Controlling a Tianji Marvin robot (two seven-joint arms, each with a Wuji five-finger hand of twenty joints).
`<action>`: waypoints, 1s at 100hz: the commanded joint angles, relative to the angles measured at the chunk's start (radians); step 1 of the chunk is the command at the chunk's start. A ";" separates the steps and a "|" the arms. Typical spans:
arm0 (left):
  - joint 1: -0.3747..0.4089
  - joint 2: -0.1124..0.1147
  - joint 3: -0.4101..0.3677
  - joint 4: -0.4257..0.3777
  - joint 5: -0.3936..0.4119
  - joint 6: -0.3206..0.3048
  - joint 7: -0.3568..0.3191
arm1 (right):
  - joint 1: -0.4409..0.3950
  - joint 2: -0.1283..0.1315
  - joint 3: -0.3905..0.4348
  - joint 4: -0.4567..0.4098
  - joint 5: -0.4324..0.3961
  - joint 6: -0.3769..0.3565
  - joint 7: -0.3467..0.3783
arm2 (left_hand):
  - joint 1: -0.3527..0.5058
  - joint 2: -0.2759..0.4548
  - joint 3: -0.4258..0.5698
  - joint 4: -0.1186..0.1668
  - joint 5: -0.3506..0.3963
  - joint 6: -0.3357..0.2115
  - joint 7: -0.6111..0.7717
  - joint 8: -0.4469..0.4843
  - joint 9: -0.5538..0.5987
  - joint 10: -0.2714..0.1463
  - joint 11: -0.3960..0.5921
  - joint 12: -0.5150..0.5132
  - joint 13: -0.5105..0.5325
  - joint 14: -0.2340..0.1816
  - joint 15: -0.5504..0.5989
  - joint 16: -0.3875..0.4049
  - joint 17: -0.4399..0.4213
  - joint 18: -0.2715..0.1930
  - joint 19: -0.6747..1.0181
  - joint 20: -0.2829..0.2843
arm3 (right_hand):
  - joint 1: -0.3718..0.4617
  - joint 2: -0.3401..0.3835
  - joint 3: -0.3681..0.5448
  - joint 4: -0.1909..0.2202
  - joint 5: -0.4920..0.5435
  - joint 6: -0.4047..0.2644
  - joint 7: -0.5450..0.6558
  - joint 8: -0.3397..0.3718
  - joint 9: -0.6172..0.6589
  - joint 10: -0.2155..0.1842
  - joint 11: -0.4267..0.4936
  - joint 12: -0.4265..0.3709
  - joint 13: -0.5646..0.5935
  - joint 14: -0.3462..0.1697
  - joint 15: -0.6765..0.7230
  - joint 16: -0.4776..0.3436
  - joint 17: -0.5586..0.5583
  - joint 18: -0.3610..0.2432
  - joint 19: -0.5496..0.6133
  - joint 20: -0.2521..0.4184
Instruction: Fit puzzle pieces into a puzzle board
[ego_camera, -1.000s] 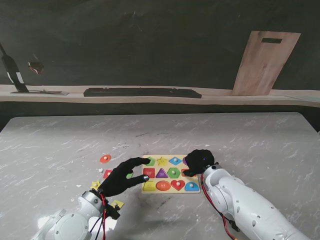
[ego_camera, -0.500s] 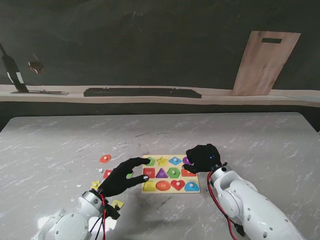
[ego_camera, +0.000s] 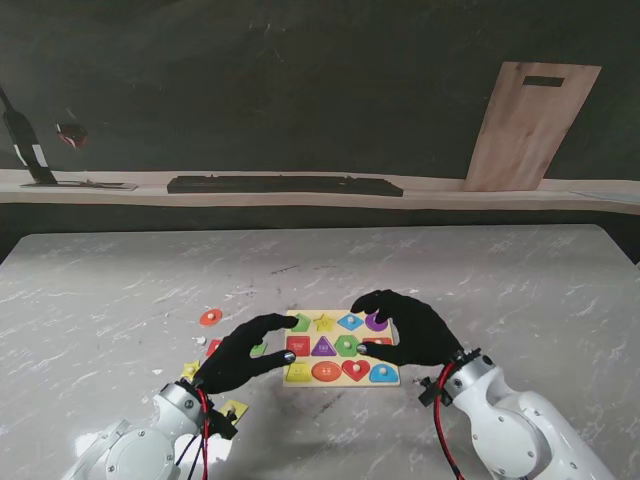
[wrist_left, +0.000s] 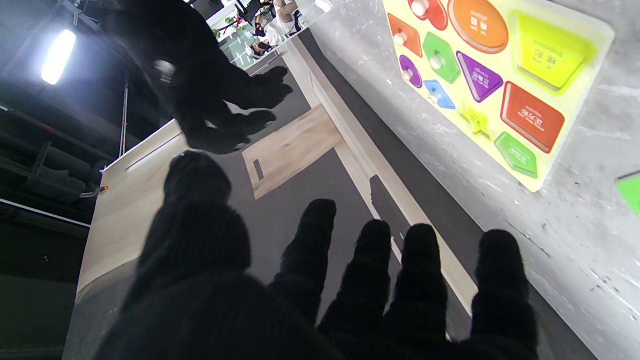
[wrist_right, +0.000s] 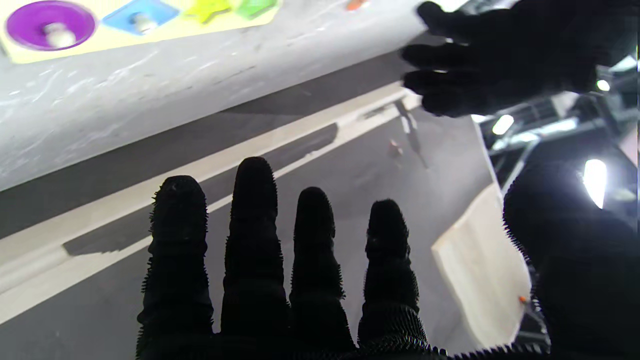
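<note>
Both empty and spread wide over the puzzle board (ego_camera: 341, 349), left hand (ego_camera: 243, 354) at its left edge, right hand (ego_camera: 412, 328) at its right, probably ready for loose pieces (ego_camera: 210, 317) left of it.

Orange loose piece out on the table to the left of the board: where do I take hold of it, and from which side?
Grip the small white knob at the centre of the orange piece. The piece lies flat on the table, so its thin edge gives fingers little to catch. Come straight down from above with the left hand, which is open and nearer to it than the right hand.
</note>
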 joint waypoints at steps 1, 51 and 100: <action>0.010 0.000 -0.006 -0.010 0.003 -0.007 0.004 | -0.035 0.007 0.006 -0.024 0.005 -0.028 -0.013 | -0.002 0.010 -0.038 0.034 0.011 -0.030 -0.010 -0.009 0.008 -0.012 -0.002 -0.009 -0.008 -0.020 -0.006 0.006 -0.007 -0.082 -0.004 0.016 | -0.016 -0.017 -0.029 0.041 -0.077 0.004 -0.028 -0.012 -0.062 -0.010 -0.014 -0.010 -0.042 0.004 -0.051 -0.036 -0.024 -0.036 -0.037 -0.043; 0.038 0.004 -0.050 -0.035 0.054 -0.062 0.021 | -0.161 -0.002 0.083 -0.135 0.227 -0.069 0.060 | 0.003 -0.017 -0.034 0.037 0.000 -0.029 -0.012 -0.008 0.013 -0.010 -0.006 -0.007 -0.001 -0.020 -0.004 0.008 -0.001 -0.084 0.007 0.023 | -0.103 0.001 -0.093 0.051 0.026 0.097 -0.059 -0.028 -0.042 0.005 -0.055 -0.033 -0.096 0.047 -0.116 -0.064 -0.104 0.005 -0.077 -0.111; 0.086 0.011 -0.115 -0.065 0.113 -0.060 0.013 | -0.173 -0.011 0.074 -0.086 0.234 -0.044 0.021 | 0.005 -0.031 -0.033 0.038 -0.001 -0.033 -0.013 -0.006 0.025 -0.013 -0.006 -0.003 0.011 -0.021 0.002 0.015 0.007 -0.086 0.033 0.039 | -0.108 -0.004 -0.086 0.049 0.031 0.033 -0.076 -0.022 0.005 -0.013 -0.069 -0.035 -0.074 0.044 -0.116 -0.049 -0.109 0.023 -0.081 -0.095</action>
